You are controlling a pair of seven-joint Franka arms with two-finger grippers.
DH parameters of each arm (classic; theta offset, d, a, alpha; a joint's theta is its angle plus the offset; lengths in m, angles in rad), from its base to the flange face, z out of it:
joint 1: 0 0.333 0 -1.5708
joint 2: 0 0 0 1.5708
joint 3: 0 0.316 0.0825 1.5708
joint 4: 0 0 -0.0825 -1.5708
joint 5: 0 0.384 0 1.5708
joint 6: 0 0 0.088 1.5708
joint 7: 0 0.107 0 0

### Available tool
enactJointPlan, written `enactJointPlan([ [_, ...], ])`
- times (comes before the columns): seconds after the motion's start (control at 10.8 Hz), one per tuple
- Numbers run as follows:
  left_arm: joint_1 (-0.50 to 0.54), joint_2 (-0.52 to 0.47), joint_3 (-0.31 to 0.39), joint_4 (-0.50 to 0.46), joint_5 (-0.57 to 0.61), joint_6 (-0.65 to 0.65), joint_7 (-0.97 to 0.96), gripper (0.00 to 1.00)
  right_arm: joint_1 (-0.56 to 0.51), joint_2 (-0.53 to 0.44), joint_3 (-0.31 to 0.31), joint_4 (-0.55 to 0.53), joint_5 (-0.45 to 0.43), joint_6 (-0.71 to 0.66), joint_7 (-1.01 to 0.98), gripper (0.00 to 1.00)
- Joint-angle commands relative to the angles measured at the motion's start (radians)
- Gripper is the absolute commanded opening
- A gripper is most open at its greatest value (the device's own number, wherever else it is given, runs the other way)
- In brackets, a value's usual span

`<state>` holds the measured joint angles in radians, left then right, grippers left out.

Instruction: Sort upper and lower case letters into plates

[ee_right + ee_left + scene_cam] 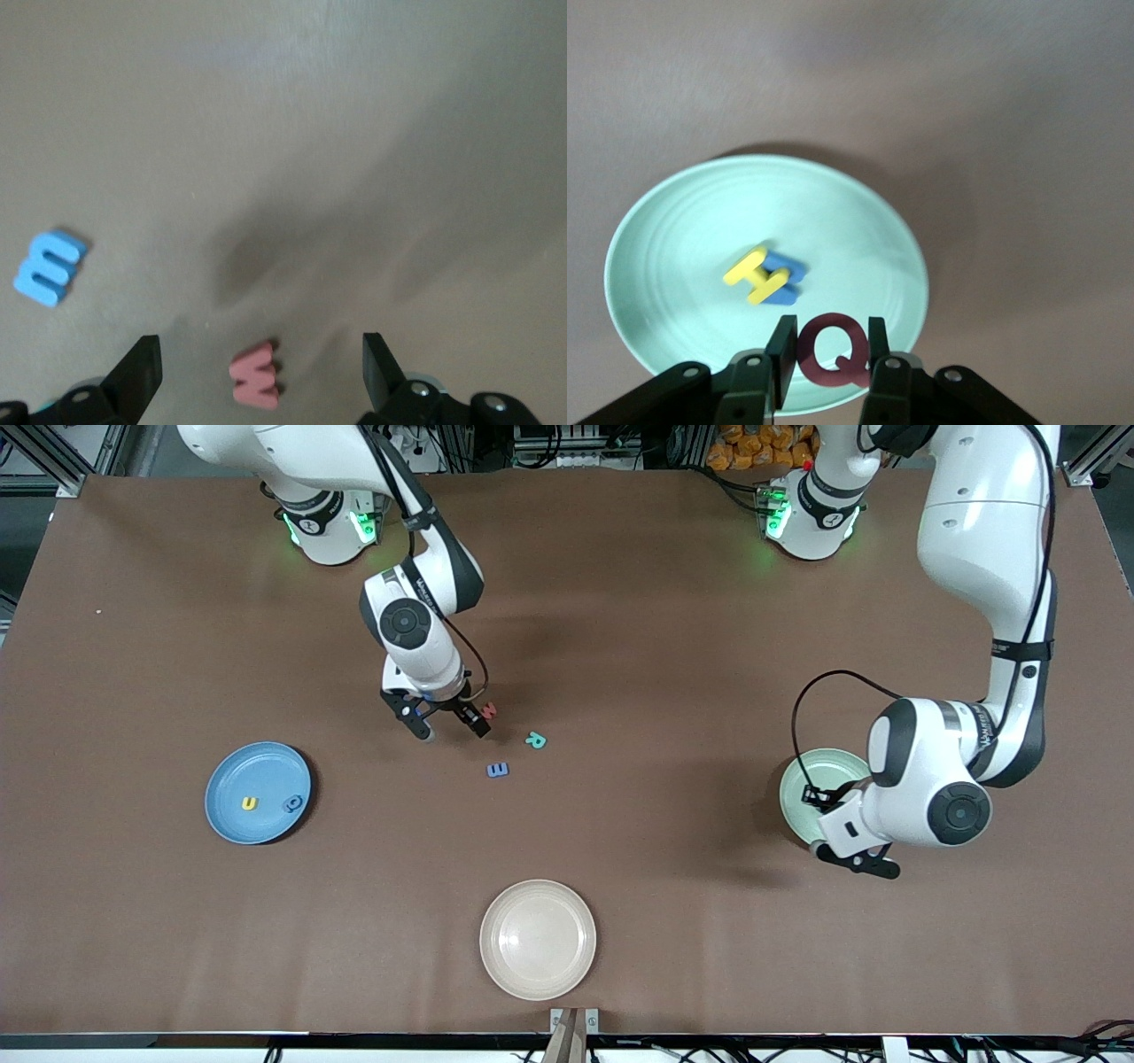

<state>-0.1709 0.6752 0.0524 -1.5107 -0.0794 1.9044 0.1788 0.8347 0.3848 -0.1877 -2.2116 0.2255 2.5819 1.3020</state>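
Left hand (827,365), we see, pinches a red Q (830,351) over the mint plate (673,230), while the right hand (259,372) hangs spread over a red w (255,376).

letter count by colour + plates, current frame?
Red letters: 2, w, Q in left gripper
Blue letters: 3, m, one, one
Yellow letters: 2, u, one
Teal letters: 1, R
Plates: 3, blue, mint, cream
Total: 11
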Motion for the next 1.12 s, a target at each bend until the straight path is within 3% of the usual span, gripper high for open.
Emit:
enactJointPlan([
  [0.0,0.016,-0.016,-0.011,-0.043,0.021,0.009,0.011,0.41,0.047,0.008,-0.006,-0.019,0.034,0.032,0.013,1.00],
  [0.09,0.016,-0.014,-0.011,-0.042,0.021,0.012,0.011,0.90,0.050,0.029,-0.006,-0.020,0.032,0.076,0.004,1.00],
  [0.19,0.016,-0.016,-0.011,-0.042,0.023,0.012,0.011,1.00,0.053,0.054,-0.006,-0.014,0.032,0.093,-0.003,1.00],
  [0.74,0.011,-0.132,-0.020,-0.016,0.050,-0.002,0.065,1.00,0.063,0.105,-0.004,-0.008,0.032,0.133,-0.018,1.00],
  [1.02,-0.057,-0.213,-0.042,-0.016,0.050,-0.024,0.051,1.00,0.063,0.103,-0.001,0.001,0.034,0.133,-0.017,1.00],
])
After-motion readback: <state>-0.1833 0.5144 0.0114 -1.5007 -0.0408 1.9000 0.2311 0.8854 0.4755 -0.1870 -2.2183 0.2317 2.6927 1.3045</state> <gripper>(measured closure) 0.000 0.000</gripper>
